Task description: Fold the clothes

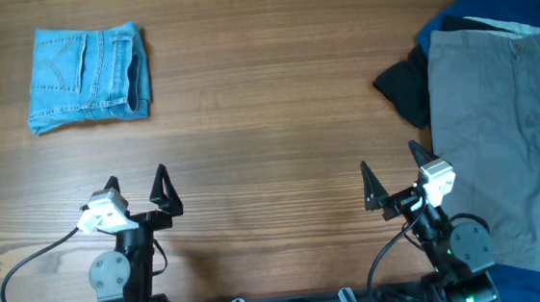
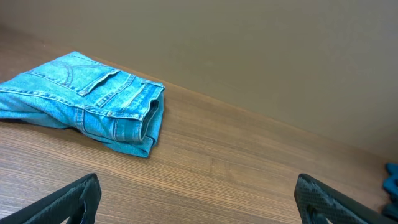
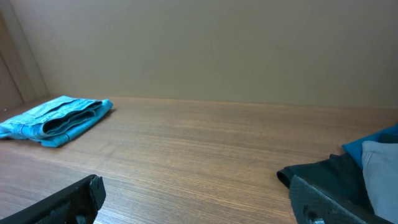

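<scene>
Both hands released, fingers spread wide, nothing in them: left hand near-left, right hand near-right, each over the worktop. Unfolded grey shorts lie flat at the right edge, just right of the right hand, untouched. A black garment and a royal-blue garment poke out at their far-left side. Folded denim shorts sit far left.

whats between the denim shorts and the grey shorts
Mostly bare table, then a black garment right beside the grey shorts, as the overhead view shows.
</scene>
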